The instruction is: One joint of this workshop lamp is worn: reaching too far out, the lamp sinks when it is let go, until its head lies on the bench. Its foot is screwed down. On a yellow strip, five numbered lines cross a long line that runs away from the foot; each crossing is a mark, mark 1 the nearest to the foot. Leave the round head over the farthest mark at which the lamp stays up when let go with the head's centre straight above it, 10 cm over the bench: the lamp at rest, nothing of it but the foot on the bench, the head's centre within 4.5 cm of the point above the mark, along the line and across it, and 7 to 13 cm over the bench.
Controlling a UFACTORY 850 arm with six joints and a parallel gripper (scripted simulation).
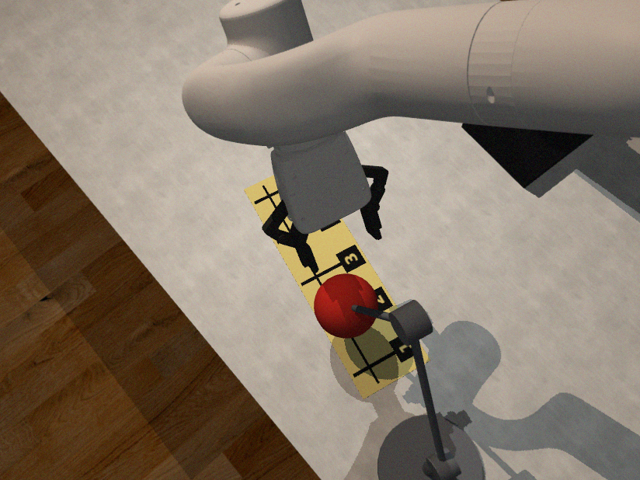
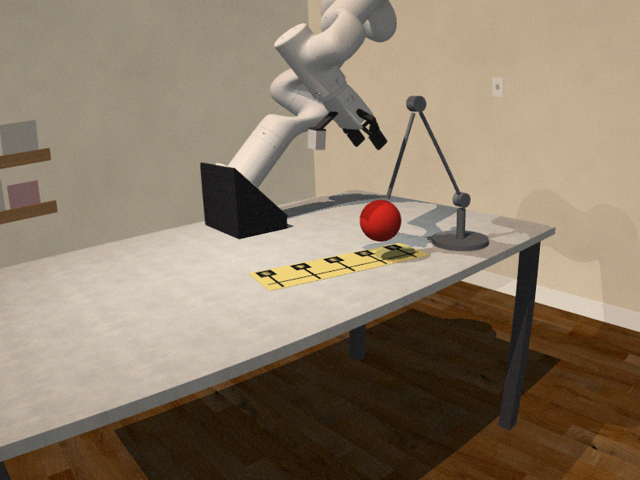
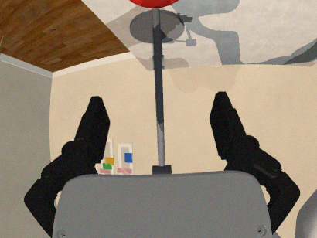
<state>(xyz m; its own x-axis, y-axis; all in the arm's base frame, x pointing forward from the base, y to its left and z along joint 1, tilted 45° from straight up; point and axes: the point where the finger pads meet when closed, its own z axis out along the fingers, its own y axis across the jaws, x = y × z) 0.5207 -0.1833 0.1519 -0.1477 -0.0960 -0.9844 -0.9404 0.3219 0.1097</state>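
From where I'm standing, the gripper [image 1: 344, 254] [image 2: 366, 144] [image 3: 158, 106] is hanging with its fingers spread wide and nothing between them, tilted down toward the lamp's end of the worktop [image 1: 170, 217] [image 2: 129, 320]. The red head [image 1: 338, 314] [image 2: 380, 220] [image 3: 155, 3] is floating above the bench, lower than the fingertips and a little beyond them toward the lamp's foot [image 1: 400, 449] [image 2: 444, 240] [image 3: 139, 28], which is sitting near the short edge farthest from where the outside view's near side runs off. From above, the head is covering the long line around mark 2 on the yellow strip [image 1: 330, 242] [image 2: 289, 279], which is running beside the long edge that borders the wooden floor. Exactly how it is centred I can't tell, since it is raised over the strip.

The lamp's upper rod [image 1: 373, 313] [image 2: 401, 154] [image 3: 159, 96] is rising steeply from the head to the elbow joint [image 1: 411, 321] [image 2: 415, 103], and the lower rod [image 1: 429, 398] [image 2: 439, 153] is slanting down from there to the foot.

The lamp is holding itself up here, so mark 2 is looking sound to me; whether mark 3 would hold is, I'd judge, still the question. Any new grasp is calling for a move down and footward, the fingers straddling the ball, with care not to knock the rod.
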